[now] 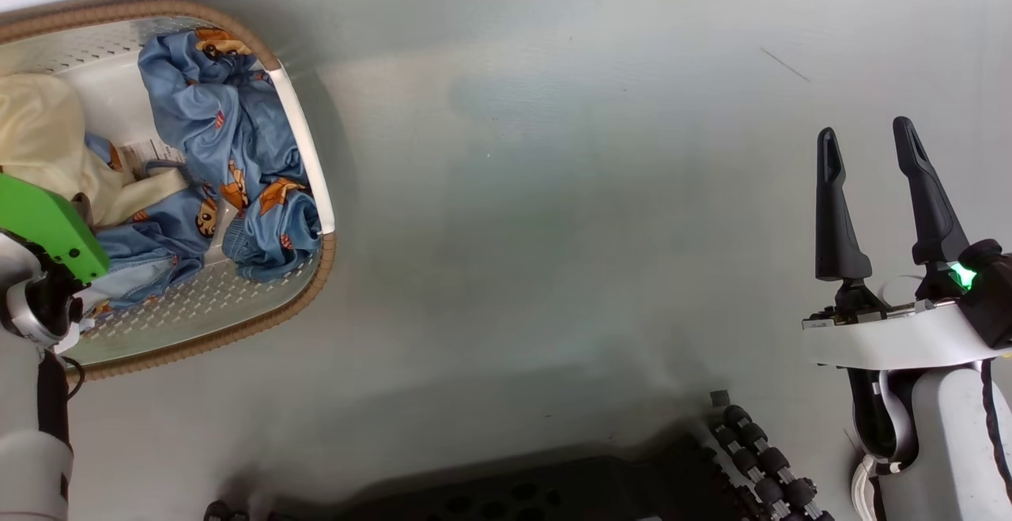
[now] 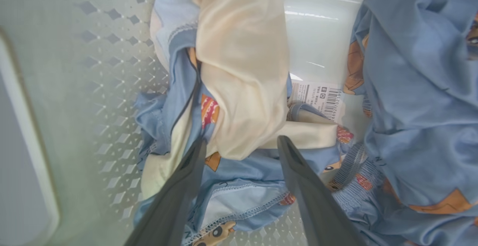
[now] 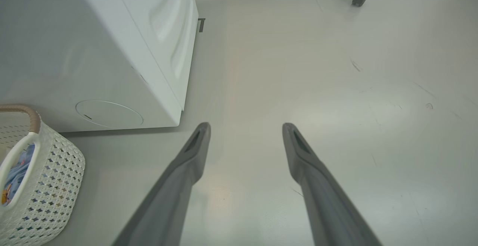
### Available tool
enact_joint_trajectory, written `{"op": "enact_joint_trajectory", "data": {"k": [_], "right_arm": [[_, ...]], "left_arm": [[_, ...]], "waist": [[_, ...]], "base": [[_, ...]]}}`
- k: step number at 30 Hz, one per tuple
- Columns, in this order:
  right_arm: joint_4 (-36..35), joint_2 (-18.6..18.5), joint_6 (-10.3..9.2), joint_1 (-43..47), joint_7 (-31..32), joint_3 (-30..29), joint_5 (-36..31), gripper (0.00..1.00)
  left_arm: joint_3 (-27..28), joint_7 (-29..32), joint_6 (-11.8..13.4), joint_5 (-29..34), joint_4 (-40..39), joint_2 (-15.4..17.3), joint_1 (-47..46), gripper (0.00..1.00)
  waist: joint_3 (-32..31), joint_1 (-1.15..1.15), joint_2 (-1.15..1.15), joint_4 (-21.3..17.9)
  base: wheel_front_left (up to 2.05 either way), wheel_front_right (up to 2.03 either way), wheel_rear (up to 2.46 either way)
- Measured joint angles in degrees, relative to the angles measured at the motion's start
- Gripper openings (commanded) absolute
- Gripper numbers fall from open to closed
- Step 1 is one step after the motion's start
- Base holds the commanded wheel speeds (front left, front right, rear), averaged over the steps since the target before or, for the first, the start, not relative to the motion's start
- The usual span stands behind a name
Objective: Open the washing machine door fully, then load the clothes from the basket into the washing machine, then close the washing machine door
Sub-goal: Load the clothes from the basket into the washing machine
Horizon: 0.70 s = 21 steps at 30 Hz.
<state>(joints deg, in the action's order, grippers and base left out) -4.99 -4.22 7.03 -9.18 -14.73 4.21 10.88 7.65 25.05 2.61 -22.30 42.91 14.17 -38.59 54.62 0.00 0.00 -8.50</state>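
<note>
Two long black tapered fingers (image 1: 835, 220) on the right gripper (image 1: 864, 132), white wrist shell (image 1: 893, 339) behind them, green light (image 1: 962, 276) glowing.

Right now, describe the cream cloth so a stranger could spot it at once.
Next to the white washing machine stands a perforated cream basket. Inside, among blue printed clothes, the cream cloth lies by the left gripper; it alone is plain, without figures.

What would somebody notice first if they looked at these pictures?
Probably the bright blue clothes with little orange figures, heaped with a cream cloth in the basket at the head view's upper left. The left hand hangs open right at that cream cloth. The right hand is open too, above the bare floor at the right.
</note>
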Motion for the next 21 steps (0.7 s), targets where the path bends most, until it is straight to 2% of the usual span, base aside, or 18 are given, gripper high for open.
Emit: {"op": "enact_joint_trajectory", "data": {"k": [21], "right_arm": [[-1.3,-0.2,0.00,0.3,0.0,-0.8,-0.4,1.00]], "left_arm": [[-0.3,-2.4,0.0,0.0,4.7,-0.1,-3.0,1.00]], "waist": [[2.2,0.00,0.00,0.5]], "base": [[0.00,0.00,0.00]]}}
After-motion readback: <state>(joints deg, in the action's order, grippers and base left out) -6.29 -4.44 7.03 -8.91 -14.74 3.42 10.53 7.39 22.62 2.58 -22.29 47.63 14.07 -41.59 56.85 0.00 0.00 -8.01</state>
